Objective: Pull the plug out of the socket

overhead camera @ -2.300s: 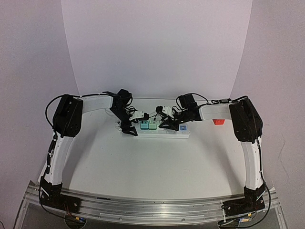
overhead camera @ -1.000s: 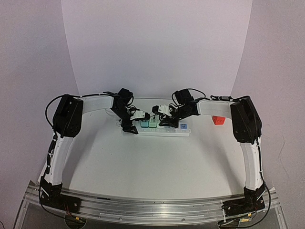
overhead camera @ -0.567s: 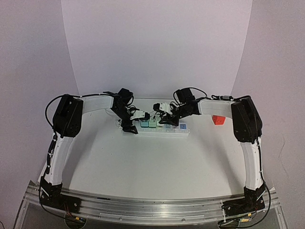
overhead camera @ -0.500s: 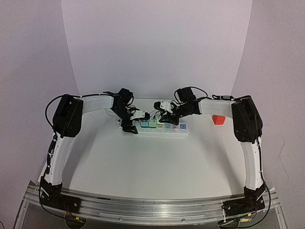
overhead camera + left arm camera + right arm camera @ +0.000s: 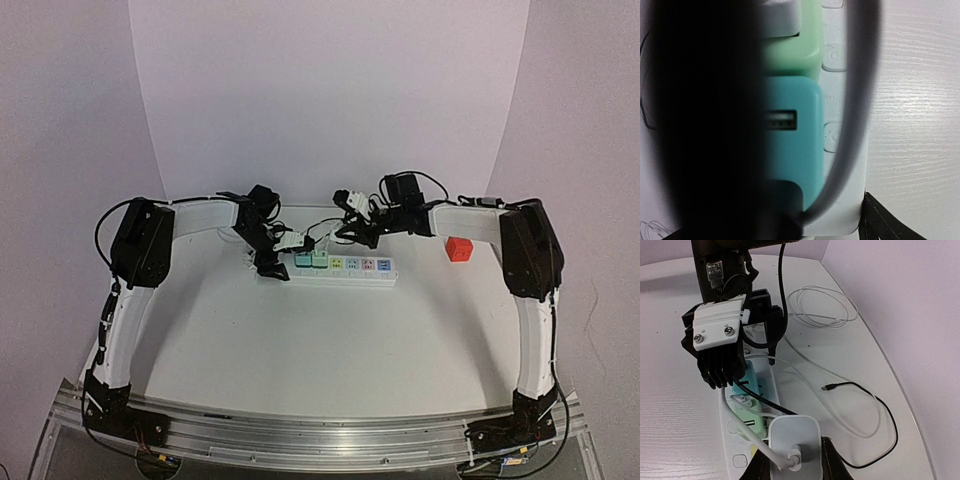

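Note:
The socket, a long white power strip (image 5: 345,268), lies across the table's far middle. A teal adapter (image 5: 751,382) and a green adapter (image 5: 747,416) sit in its left outlets. My right gripper (image 5: 352,218) is shut on a white plug (image 5: 794,444) with a white cable and holds it above the strip, free of it. The plug also shows in the top view (image 5: 346,198). My left gripper (image 5: 270,262) sits on the strip's left end, its fingers (image 5: 881,220) against the strip's sides next to the teal adapter (image 5: 790,135).
A red cube (image 5: 459,249) sits right of the strip. A loose black cable with a bare connector (image 5: 830,387) and a coil of white cable (image 5: 822,305) lie behind the strip. The purple backdrop rises close behind.
My right gripper has risen and drawn back to the right with the white plug, lifting it off the strip. The strip's right outlets now show. The left arm has not moved.

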Robot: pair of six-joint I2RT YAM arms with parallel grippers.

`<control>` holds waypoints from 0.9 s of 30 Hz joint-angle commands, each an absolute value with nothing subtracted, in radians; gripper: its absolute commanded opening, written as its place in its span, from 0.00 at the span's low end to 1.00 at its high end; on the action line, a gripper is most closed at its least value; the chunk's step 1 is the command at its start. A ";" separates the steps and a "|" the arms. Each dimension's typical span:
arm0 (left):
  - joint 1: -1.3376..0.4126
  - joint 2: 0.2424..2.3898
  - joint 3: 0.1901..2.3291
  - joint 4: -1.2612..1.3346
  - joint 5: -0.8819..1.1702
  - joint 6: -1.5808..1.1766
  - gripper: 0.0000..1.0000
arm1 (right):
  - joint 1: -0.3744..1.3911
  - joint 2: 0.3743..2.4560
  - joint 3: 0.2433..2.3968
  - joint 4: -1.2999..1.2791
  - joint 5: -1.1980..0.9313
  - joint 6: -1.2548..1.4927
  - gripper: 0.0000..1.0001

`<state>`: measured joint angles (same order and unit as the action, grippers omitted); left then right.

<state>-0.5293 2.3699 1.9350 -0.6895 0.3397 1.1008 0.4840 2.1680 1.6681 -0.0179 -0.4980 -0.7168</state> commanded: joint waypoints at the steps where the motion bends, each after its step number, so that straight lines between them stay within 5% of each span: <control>1: -0.536 2.464 1.874 -0.817 0.232 1.130 0.00 | 0.438 2.056 1.649 -0.050 -0.515 -0.601 0.00; 11: -0.534 2.465 1.889 -0.820 0.245 1.119 0.00 | 0.334 1.981 1.680 -0.398 -0.518 -0.463 0.00; 27: -0.529 2.463 1.885 -0.810 0.255 1.112 0.00 | 0.105 1.889 1.694 -0.687 -0.226 -0.347 0.00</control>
<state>-0.5293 2.3699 1.9369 -0.6899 0.3408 1.0988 0.1621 1.9293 1.6429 -0.5272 -0.3021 -0.3852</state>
